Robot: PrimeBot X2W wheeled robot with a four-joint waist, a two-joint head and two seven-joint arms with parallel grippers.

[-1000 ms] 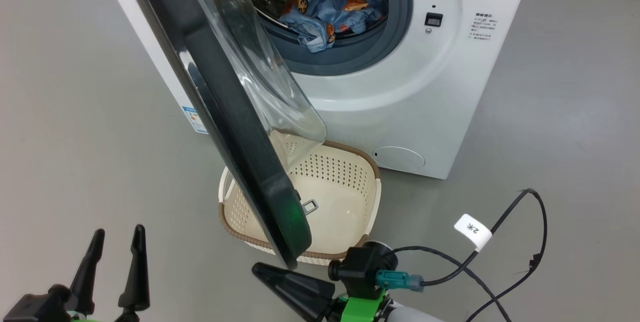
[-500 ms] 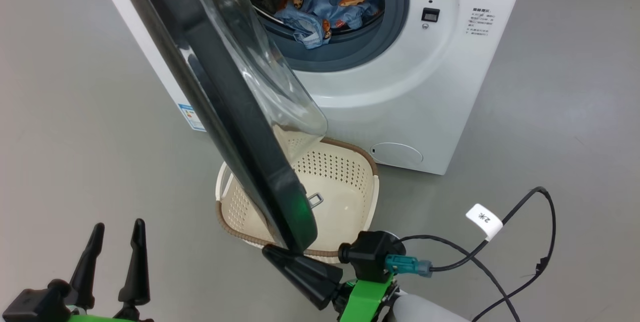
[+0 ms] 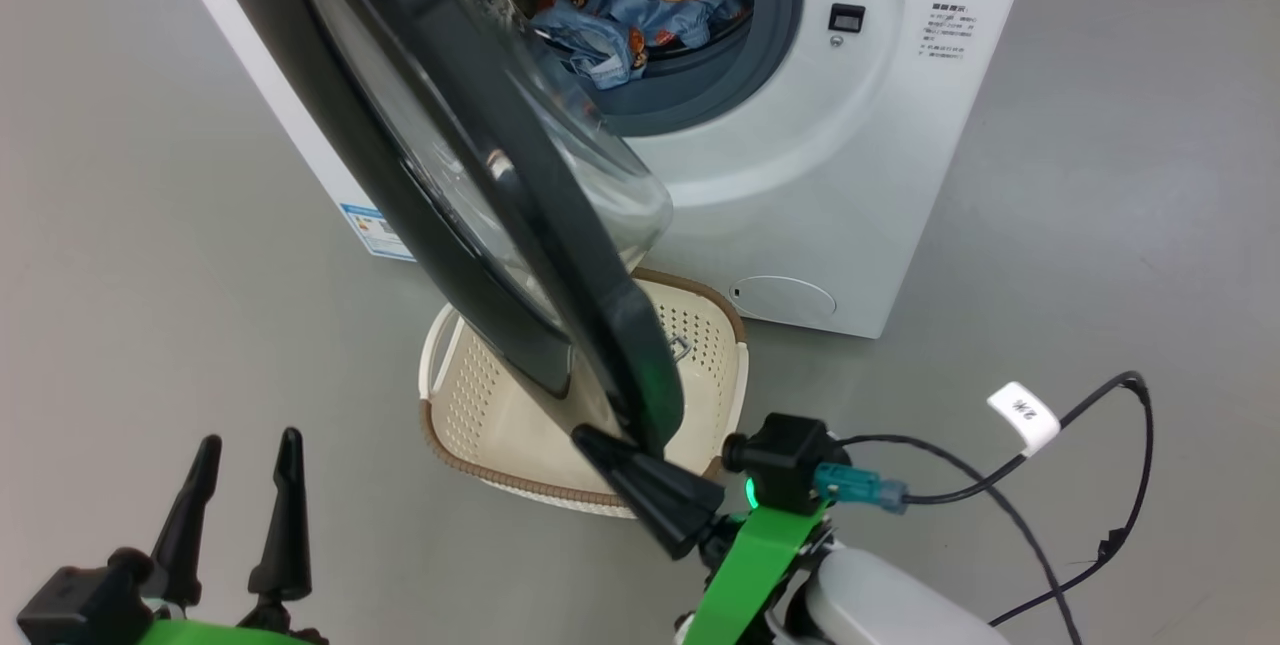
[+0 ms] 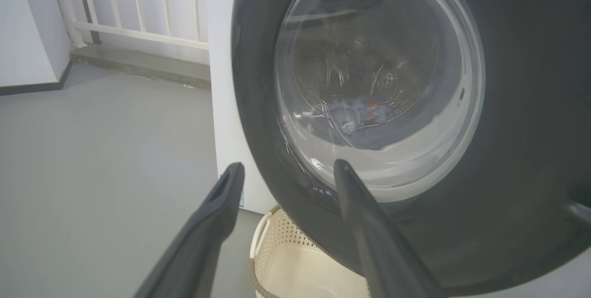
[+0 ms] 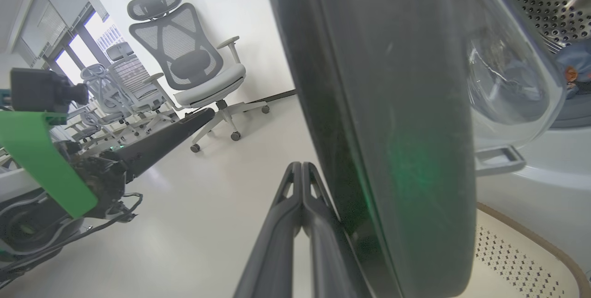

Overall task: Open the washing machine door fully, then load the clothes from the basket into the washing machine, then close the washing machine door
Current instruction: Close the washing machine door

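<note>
The washing machine (image 3: 830,175) stands at the top of the head view with its door (image 3: 560,255) half swung, black rim and glass bowl slanting down over the basket (image 3: 470,415). The clothes (image 3: 640,10), light blue with orange-brown figures, lie in the steel drum and show through the glass (image 4: 358,113). The cream basket has nothing in it. My right gripper (image 3: 590,440) is shut, its tip against the outer face of the door's lower rim (image 5: 392,104). My left gripper (image 3: 250,450) stands open at the lower left, holding nothing, fingers pointing at the door (image 4: 508,150).
A black cable with a white tag (image 3: 1020,417) loops over the grey floor to the right of my right arm. Office chairs (image 5: 194,57) stand off to my left by a white wall. A white railing (image 4: 138,11) runs beside the machine.
The door has swung towards the machine, so its outer face now shows. My shut right gripper has moved forward with the rim. The head camera has shifted a little.
</note>
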